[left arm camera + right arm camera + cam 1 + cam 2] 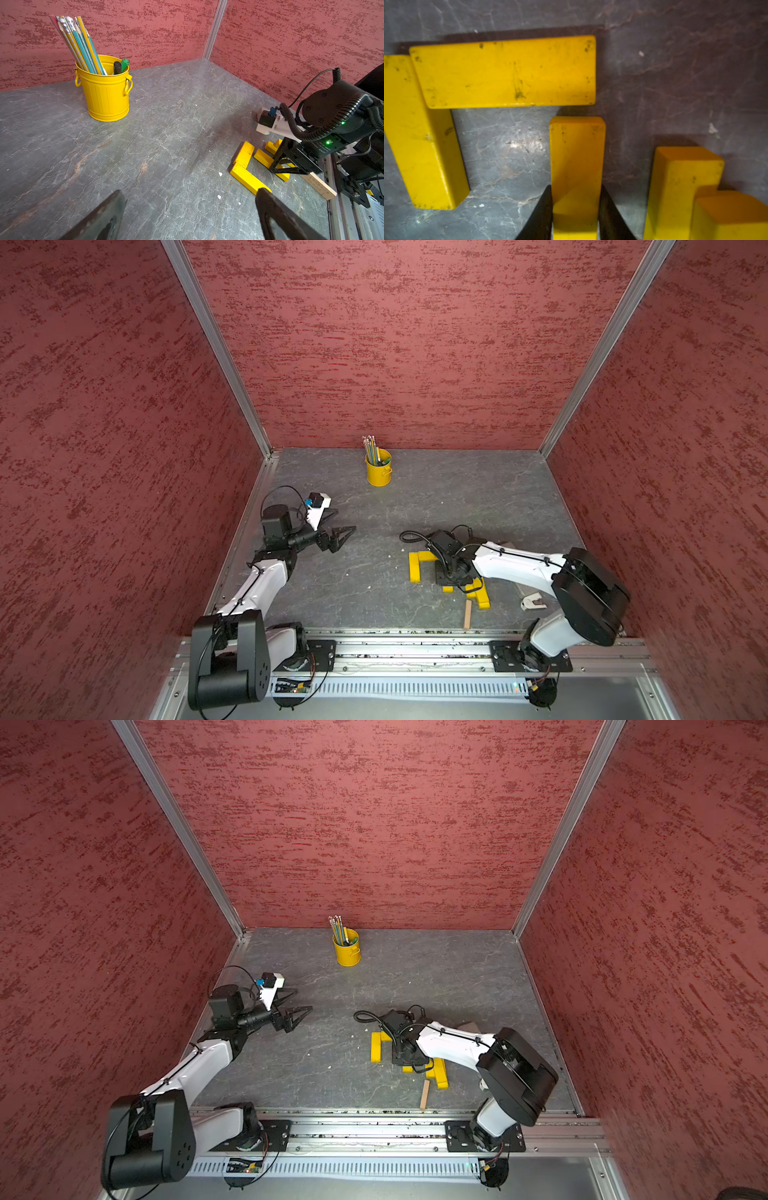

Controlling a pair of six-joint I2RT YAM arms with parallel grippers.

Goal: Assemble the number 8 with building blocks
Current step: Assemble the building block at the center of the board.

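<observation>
The right gripper [575,209] is closed on one yellow plank [577,153], with one finger on each long side. The free end of the plank projects ahead of the fingertips. The plank appears to lie flat on the bench [365,585], though the wrist view is too close to confirm contact.

Beyond that free end, across a narrow gap, the corner pair [508,72] forms an L: two yellow planks meeting at a right angle. On the opposite side, just beside one finger, the loose stack [683,182] of further yellow planks lies overlapped and crowds the grip.

In both top views the right wrist covers the grip. The group occupies the right half of the bench, near its front edge. The tan plank [468,614] lies closest to the front edge, just beside the stack.

The left gripper [345,535] hangs near the left edge with its jaws spread wide, well apart from all planks. A yellow bucket [379,472] of pencils stands at the middle of the back edge.
</observation>
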